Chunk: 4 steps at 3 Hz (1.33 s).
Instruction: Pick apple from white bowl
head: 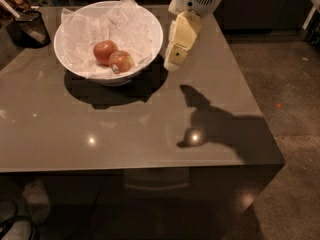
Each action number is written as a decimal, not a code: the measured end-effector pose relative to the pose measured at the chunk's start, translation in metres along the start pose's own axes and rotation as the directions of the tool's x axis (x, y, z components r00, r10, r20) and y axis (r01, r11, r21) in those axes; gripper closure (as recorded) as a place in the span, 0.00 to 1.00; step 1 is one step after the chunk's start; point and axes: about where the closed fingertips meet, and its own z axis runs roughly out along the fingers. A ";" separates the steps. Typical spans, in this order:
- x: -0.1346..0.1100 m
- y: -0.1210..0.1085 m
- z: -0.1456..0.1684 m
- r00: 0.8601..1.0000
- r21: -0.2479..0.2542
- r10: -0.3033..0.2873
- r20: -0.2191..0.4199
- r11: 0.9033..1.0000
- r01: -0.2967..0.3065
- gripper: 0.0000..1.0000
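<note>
The white bowl (150, 31), lined with crumpled white paper, stands on the far left part of the brown table (125, 129). Two apples lie in it. The apple (122, 61) with a yellowish patch and a small pale sticker lies at the front right. An evenly red apple (103, 51) touches it on the left. My gripper (173, 64), pale yellow under a white wrist, hangs tip down just right of the bowl's rim, above the table. It holds nothing.
A dark mesh cup (30, 28) stands at the table's far left edge. The gripper's shadow (210, 124) falls on the table's right part. The table's right and front edges drop to a grey floor (295, 134).
</note>
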 end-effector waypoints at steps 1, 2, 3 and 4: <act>-0.021 -0.023 0.013 1.000 -0.021 -0.004 0.026 1.000 0.004 0.17; -0.034 -0.037 0.025 0.999 -0.043 -0.003 0.041 0.999 0.005 0.33; -0.042 -0.046 0.033 0.999 -0.058 -0.004 0.049 0.998 0.007 0.36; -0.051 -0.052 0.040 0.998 -0.070 -0.011 0.055 0.997 0.015 0.35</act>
